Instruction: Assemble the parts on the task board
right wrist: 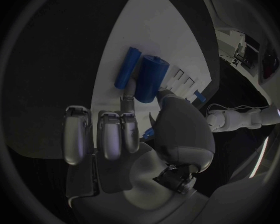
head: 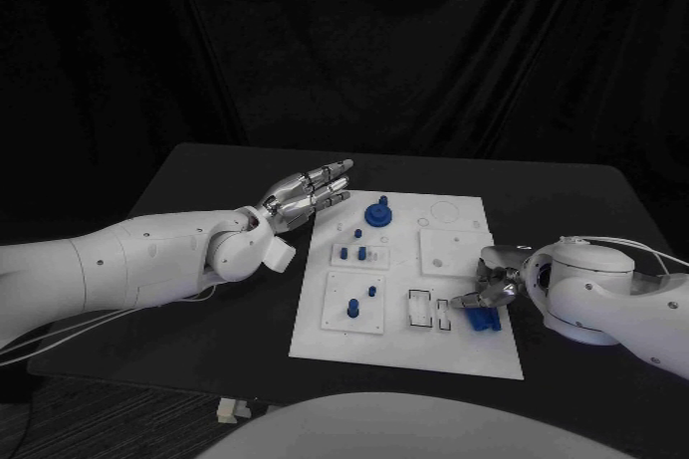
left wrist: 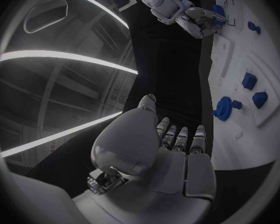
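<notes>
Currently, right hand point(head: 486, 292) fingers are closed but empty above the blue blocks point(head: 484, 318) at the task board point(head: 445, 354), lower right of frame; left hand point(head: 305, 195) is hovering open-fingered, upper centre. Aligning squarely with the slots point(head: 429, 311) should be easing insertion.

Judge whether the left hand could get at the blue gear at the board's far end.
Probably yes: the left hand hangs open just beside the blue gear, nothing between them.

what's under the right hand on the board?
Under the right hand, blue parts lie on the task board beside empty rectangular slots. The right wrist view shows a fingertip above one blue cylinder; the board beneath the palm is covered.
</notes>
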`<state>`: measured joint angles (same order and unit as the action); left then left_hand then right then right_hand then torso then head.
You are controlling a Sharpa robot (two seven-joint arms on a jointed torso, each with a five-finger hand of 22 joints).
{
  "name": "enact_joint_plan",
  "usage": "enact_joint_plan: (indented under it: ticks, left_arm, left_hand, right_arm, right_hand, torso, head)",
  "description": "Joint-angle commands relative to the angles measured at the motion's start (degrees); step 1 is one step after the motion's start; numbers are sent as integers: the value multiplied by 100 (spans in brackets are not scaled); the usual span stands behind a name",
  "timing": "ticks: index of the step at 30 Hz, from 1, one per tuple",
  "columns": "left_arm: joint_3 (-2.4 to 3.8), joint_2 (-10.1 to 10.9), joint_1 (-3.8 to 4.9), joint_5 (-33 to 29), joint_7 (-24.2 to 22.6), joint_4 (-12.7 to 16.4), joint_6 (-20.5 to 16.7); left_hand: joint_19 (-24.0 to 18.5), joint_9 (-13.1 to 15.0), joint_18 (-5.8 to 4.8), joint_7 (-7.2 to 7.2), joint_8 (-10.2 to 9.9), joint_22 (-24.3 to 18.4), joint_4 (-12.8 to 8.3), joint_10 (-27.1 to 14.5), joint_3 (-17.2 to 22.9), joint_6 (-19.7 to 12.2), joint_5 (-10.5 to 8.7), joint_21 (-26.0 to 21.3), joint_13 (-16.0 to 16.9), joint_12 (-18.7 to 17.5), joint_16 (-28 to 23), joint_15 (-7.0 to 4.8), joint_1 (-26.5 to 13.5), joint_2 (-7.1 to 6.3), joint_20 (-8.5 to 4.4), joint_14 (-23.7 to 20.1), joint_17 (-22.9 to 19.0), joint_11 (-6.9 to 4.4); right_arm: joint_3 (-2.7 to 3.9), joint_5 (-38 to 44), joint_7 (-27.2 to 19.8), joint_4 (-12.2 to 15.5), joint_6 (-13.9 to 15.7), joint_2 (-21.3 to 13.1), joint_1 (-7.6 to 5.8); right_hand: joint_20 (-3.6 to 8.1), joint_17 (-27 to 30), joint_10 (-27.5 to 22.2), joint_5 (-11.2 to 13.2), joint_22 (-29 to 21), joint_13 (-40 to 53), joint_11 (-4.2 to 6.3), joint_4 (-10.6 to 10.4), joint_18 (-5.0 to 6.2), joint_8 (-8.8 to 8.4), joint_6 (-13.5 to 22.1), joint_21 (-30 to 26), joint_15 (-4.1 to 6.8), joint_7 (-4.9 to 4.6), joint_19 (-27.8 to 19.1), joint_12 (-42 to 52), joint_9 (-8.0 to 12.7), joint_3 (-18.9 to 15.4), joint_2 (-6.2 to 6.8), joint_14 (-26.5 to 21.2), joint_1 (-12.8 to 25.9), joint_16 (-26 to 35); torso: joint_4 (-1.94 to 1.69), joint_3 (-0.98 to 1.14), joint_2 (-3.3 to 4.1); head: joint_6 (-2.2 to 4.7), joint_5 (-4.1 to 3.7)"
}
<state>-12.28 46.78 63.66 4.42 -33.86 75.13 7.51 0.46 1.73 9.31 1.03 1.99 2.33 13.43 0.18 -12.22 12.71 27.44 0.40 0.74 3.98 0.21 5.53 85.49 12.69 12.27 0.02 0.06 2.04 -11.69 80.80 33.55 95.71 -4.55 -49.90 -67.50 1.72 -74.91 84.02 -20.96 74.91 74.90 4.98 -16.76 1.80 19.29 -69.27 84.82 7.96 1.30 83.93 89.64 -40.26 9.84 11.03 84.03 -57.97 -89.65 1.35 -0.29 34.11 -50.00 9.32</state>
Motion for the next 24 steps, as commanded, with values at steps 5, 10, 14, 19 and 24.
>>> enact_joint_plan:
  ticks: [5, 10, 14, 19, 24]
  left_arm:
    - [6, -5, -13, -30, -29, 8, 86]
    - [7, -3, -18, -30, -18, 4, 90]
    - [7, -4, -21, -30, -11, -1, 92]
    - [7, -20, -26, -30, -4, -12, 97]
    - [7, -27, -28, -30, 0, -10, 98]
  left_hand:
    - [12, 4, 95, 6, 36, 0, -41, -2, -2, -15, 35, 14, 8, 25, -21, 14, 35, 50, 29, -2, -6, 62]
    - [12, 4, 96, 5, 36, 3, -44, -2, 0, -15, 42, 14, 7, 23, -21, 16, 38, 52, 30, -2, -6, 69]
    - [12, 4, 96, 5, 36, 3, -44, -2, 0, -15, 42, 14, 7, 23, -21, 16, 38, 52, 30, -2, -6, 69]
    - [12, 3, 96, 6, 36, -1, -50, -3, 3, -19, 52, 14, 7, 24, -21, 18, 42, 54, 32, -2, -6, 73]
    - [12, 3, 96, 6, 36, -1, -50, -3, 3, -19, 52, 14, 7, 24, -21, 18, 42, 54, 32, -2, -6, 73]
  right_arm:
    - [-11, -426, 131, 14, 277, -34, 33]
    - [-10, -1071, 128, 119, 492, -135, 15]
    - [-10, -1714, 122, 185, 643, -181, -85]
    - [-10, -2645, 117, 247, 866, -180, -245]
    - [-10, -3233, 116, 257, 1062, -131, -292]
  right_hand:
    - [-48, -1509, 598, -848, 1304, 1510, 10, 57, -25, -131, 37, -41, -13, -8, 313, 36, -86, 210, -146, 597, -327, -35]
    - [-46, -1509, 598, -945, 1290, 1510, 14, 77, -15, -143, 30, -79, -11, -2, 294, 36, -111, 254, -155, 597, -356, -35]
    - [-44, -1509, 598, -997, 1280, 1510, 15, 81, -7, -155, 31, -106, -9, -3, 281, 36, -127, 291, -182, 597, -364, -35]
    - [-43, -1509, 598, -1084, 1275, 1510, 11, 70, -4, -174, 38, -121, -10, -11, 274, 36, -148, 331, -214, 597, -318, -35]
    - [-44, -1509, 598, -1145, 1269, 1510, 4, 64, 1, -202, 66, -139, -14, -23, 266, 36, -162, 367, -244, 597, -270, -35]
  torso:
    - [1, -1, -1]
    - [2, 0, -3]
    - [1, 0, -3]
    - [2, 0, -1]
    - [-5, -1, 0]
  head:
    - [0, 16]
    - [0, 38]
    - [0, 28]
    - [0, 16]
    - [0, 24]
